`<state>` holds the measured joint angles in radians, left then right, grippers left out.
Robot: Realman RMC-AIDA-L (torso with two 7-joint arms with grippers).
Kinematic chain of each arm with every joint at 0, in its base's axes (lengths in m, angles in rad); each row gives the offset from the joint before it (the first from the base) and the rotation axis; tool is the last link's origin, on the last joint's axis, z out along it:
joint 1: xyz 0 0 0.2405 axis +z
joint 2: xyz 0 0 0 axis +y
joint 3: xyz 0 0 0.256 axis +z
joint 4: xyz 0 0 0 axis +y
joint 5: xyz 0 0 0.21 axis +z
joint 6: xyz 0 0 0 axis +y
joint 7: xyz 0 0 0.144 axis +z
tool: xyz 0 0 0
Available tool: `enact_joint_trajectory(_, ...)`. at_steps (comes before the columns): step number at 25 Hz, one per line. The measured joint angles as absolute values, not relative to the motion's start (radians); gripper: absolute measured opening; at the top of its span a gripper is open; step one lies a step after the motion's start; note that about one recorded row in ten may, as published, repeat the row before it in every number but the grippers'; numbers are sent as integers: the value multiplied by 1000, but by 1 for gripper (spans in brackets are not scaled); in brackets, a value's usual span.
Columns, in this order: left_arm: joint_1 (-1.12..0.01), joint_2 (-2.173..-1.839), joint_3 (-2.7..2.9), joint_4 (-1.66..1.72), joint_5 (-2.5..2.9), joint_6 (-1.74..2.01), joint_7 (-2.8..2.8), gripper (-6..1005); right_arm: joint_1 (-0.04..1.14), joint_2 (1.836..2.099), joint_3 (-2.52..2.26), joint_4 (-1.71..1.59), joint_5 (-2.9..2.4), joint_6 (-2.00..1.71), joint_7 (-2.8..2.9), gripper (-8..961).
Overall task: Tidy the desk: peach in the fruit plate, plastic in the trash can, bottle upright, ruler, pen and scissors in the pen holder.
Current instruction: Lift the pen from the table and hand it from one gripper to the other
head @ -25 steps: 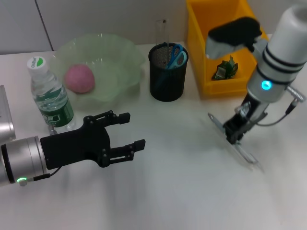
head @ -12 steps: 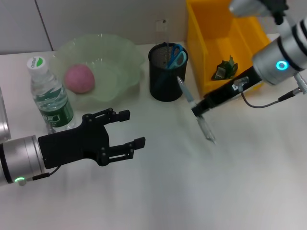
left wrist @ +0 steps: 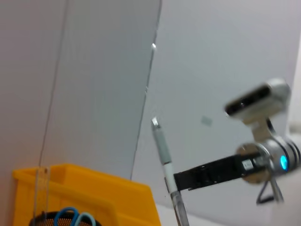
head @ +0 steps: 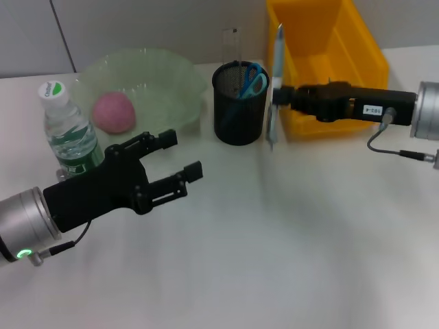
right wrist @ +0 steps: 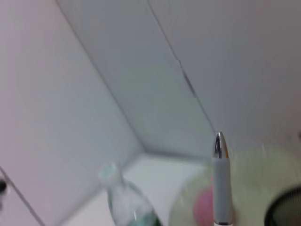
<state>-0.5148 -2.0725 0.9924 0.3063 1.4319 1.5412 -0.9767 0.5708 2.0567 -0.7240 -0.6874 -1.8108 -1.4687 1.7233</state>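
Head view: the pen point(head: 276, 86) is held nearly upright in the air, pinched about midway along its barrel by the right gripper point(head: 280, 96), just to the right of the black mesh pen holder point(head: 239, 103) and level with its rim, the arm reaching in horizontally from the right. Blue-handled scissors point(head: 252, 79) are seen standing inside the pen holder, and a clear ruler point(head: 231, 44) rises from its far side. Directly behind the gripped pen, to the right of the pen holder, the yellow trash can point(head: 329, 62) is set. To the left of the pen holder, the pink peach point(head: 113, 112) is lying in the pale green fruit plate point(head: 161, 89), and farther left the water bottle point(head: 68, 135) is standing upright with its green-and-white cap on top. Nearer the camera and to the left of the pen holder, the left gripper point(head: 175, 156) is held above the white desk point(head: 288, 247) with its black fingers spread apart and nothing between them. In the left wrist view, the pen point(left wrist: 167, 176) is shown clamped by the right gripper above the trash can's rim, and in the right wrist view its metal tip point(right wrist: 219, 143) is shown pointing upward.
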Motion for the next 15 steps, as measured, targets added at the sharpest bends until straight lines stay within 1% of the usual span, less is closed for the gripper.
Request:
enact_joint_trajectory(3, -520, -2075, 994, 260, 1379, 1546, -993, 786, 547, 2057, -699, -567, -1676, -1479, 1546, 112)
enact_joint_trajectory(6, -525, -2077, 996, 219, 1332, 1552, -997, 786, 533, 2064, -693, -444, -1538, -1492, 1417, 112)
enact_joint_trajectory(11, -532, -2079, 996, 170, 1298, 1566, -987, 787, 542, 2077, -697, -274, -1395, -1507, 1375, 112)
enact_joint_trajectory(15, -563, -2080, 991, 98, 1274, 1589, -934, 787, 561, 2084, -694, -191, -1355, -1545, 1375, 112)
